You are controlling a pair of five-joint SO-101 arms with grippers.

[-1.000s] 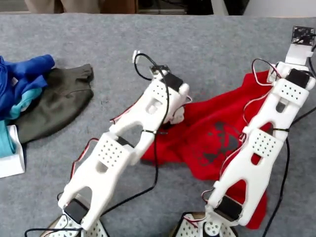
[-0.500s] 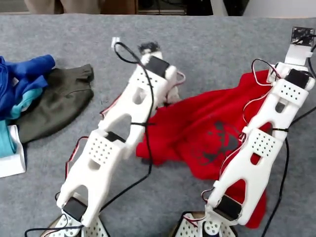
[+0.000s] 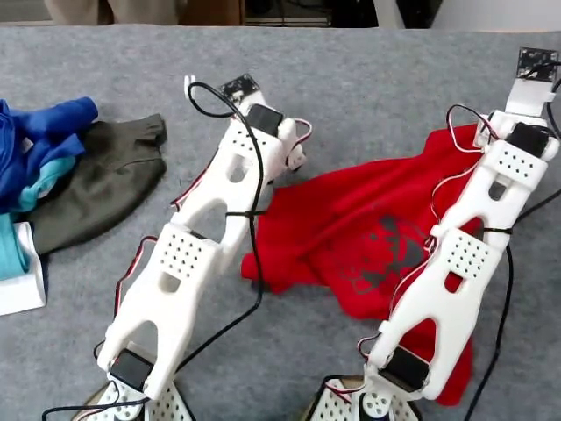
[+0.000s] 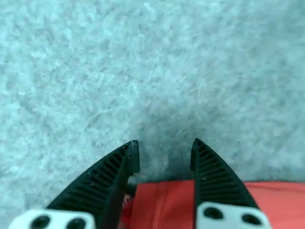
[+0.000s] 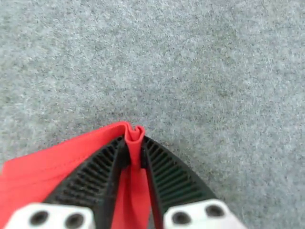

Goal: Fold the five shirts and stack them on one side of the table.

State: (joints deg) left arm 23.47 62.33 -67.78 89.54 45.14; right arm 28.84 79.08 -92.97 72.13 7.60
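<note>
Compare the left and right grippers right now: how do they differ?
The left gripper has its fingers apart; the right gripper has them shut. The edge of the red shirt lies loose between the left gripper's fingers, while the right gripper's fingers pinch a raised fold of it. Both sit at the shirt's edge over the grey table.

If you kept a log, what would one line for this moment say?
left gripper: open, astride red shirt edge | right gripper: shut on red shirt | other shirts: heaped, unfolded
</note>
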